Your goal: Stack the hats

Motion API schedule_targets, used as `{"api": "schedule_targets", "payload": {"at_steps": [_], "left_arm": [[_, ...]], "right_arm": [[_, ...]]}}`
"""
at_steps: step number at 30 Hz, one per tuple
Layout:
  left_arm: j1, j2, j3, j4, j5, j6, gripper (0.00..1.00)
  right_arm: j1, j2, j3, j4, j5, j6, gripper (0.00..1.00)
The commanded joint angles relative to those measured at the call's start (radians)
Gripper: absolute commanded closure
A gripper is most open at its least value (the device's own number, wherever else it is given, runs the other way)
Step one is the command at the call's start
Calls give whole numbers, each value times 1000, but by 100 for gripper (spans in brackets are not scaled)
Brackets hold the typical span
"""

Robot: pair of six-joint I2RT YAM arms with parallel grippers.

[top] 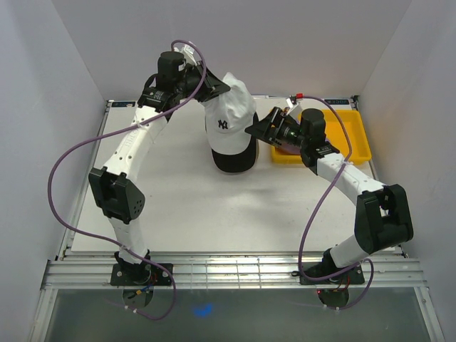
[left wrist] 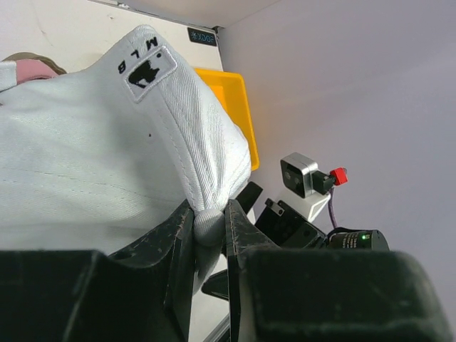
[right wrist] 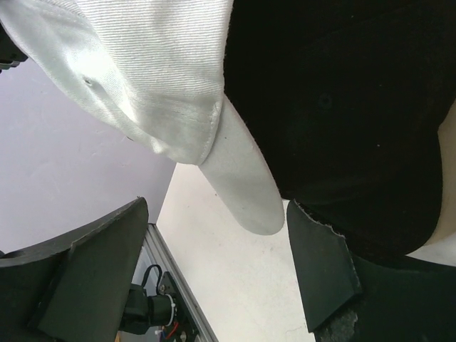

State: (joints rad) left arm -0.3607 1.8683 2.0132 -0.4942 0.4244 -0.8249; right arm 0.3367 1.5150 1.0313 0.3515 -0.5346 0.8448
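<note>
The white hat (top: 229,117) with a black logo hangs tilted over the black hat (top: 233,164), which rests on a tan hat. My left gripper (top: 211,88) is shut on the white hat's fabric, a fold pinched between its fingers (left wrist: 239,231). My right gripper (top: 258,129) stands open just right of the hats, nothing between its fingers (right wrist: 324,267). From the right wrist, the white hat (right wrist: 142,64) and its brim (right wrist: 246,189) lie against the black hat (right wrist: 342,107). A bit of pink fabric (left wrist: 32,69) peeks out behind the white hat (left wrist: 92,142).
A yellow tray (top: 353,135) sits at the back right, partly under my right arm, and also shows in the left wrist view (left wrist: 231,100). White walls enclose the table on three sides. A metal rail runs along the near edge (top: 235,271).
</note>
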Motion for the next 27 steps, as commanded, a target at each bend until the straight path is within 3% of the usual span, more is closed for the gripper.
{"api": "schedule_targets", "payload": {"at_steps": [1,14,27], "left_arm": [[-7,-90,27,13,25,-16,93],[-11,-124,19,9,40,-34,94],[-11,-124,10,17,50,-43,95]], "right_arm": [[12,-13,-10,60,-10,-41,16],[28,-33,-23,72,-8,-55,18],[65,-75,-40,230,-87,82,25]]}}
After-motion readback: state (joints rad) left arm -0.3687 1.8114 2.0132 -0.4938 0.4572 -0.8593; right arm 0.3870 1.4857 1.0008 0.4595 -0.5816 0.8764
